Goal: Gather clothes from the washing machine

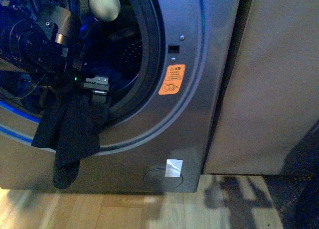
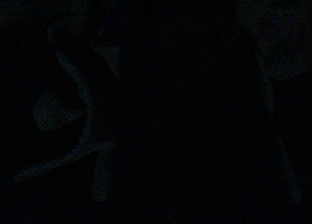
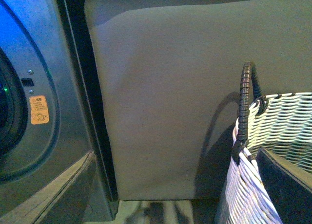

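In the front view the grey washing machine [image 1: 199, 64] fills the left, with its round porthole open and an orange sticker [image 1: 172, 79] beside the rim. My left gripper [image 1: 92, 87] sits at the porthole's lower rim, shut on the black clothes [image 1: 70, 134]. The garment hangs limp over the rim and down the machine's front, with one narrow part dangling lowest. The left wrist view is dark. The machine also shows in the right wrist view [image 3: 44, 136]. My right gripper is in view there.
A tall beige panel [image 1: 269, 79] stands right of the machine. A woven basket [image 3: 263, 160] with a black handle shows in the right wrist view. Wooden floor [image 1: 149, 209] runs along the bottom. A white tag [image 1: 173, 168] sits low on the machine.
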{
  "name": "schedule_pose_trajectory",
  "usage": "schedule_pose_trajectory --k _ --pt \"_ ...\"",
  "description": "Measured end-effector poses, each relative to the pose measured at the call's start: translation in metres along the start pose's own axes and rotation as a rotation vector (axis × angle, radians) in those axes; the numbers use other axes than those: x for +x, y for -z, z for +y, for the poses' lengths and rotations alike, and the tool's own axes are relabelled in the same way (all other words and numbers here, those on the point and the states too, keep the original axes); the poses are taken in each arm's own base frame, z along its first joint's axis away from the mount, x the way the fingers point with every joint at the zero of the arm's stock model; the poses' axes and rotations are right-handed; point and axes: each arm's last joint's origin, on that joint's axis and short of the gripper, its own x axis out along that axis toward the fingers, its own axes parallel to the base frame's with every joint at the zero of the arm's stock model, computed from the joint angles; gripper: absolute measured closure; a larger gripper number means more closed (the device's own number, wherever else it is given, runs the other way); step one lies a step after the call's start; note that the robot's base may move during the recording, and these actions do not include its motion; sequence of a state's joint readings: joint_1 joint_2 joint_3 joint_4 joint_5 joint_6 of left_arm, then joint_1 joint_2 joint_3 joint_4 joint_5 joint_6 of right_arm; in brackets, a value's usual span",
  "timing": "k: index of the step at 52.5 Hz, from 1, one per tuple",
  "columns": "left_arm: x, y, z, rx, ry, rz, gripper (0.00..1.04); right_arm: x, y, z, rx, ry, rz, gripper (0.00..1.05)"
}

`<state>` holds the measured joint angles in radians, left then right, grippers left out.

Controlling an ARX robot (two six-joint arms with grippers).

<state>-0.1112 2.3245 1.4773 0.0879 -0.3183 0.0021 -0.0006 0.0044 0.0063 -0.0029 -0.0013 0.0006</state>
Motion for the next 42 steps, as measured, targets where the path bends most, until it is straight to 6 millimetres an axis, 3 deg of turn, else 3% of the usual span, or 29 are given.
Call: schedule_pose_trajectory --k 17,29,35,42 --pt "-0.002 0.003 0.009 -0.039 0.009 0.032 0.52 0.0 0.0 0.0 0.0 0.0 0.0 0.07" --pt "-0.015 0.017 0.019 -0.025 0.049 0.031 0.84 0.0 0.0 0.0 0.0 0.0 0.0 0.07" --pt "-0.029 0.025 0.027 -0.034 0.099 0.002 0.91 0.0 0.0 0.0 0.0 0.0 0.0 0.07" --pt "-0.046 0.034 0.032 -0.034 0.146 -0.026 0.92 0.0 0.0 0.0 0.0 0.0 0.0 0.07"
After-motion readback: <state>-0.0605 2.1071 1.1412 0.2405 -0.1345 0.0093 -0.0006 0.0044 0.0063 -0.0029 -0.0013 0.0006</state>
